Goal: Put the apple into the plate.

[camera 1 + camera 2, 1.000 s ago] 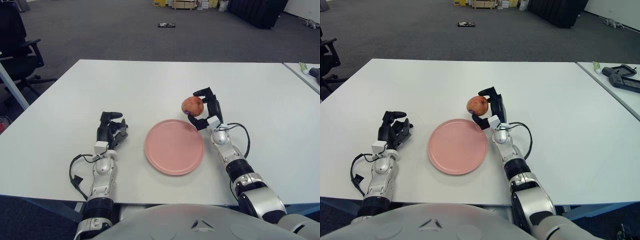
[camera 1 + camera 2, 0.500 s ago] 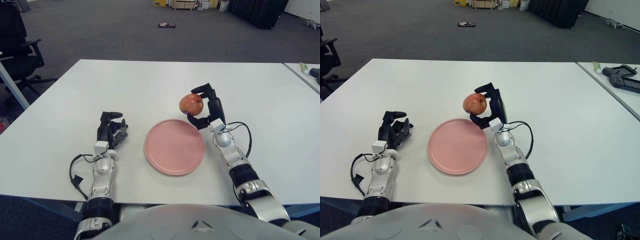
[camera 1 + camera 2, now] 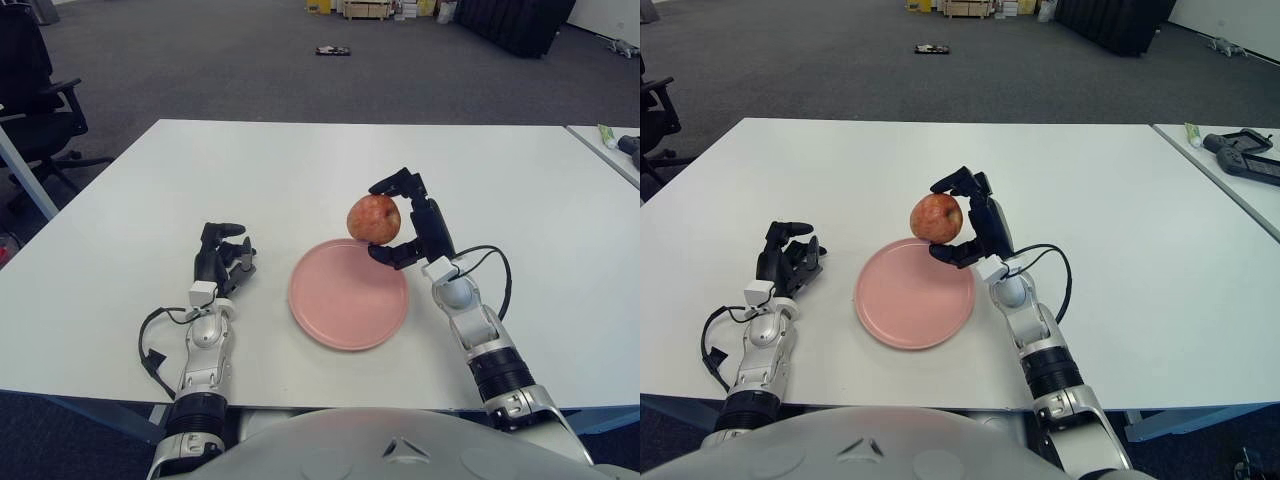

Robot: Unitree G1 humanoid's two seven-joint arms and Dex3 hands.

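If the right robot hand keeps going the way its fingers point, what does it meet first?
Probably nothing: the right robot hand, holding the apple, points left above the plate's far rim, toward bare table. Depth is unclear.

A white table stands on dark grey carpet. At the left sits a black office chair; far back — wooden pallets and a dark bulky shape. A second table stands at the right.
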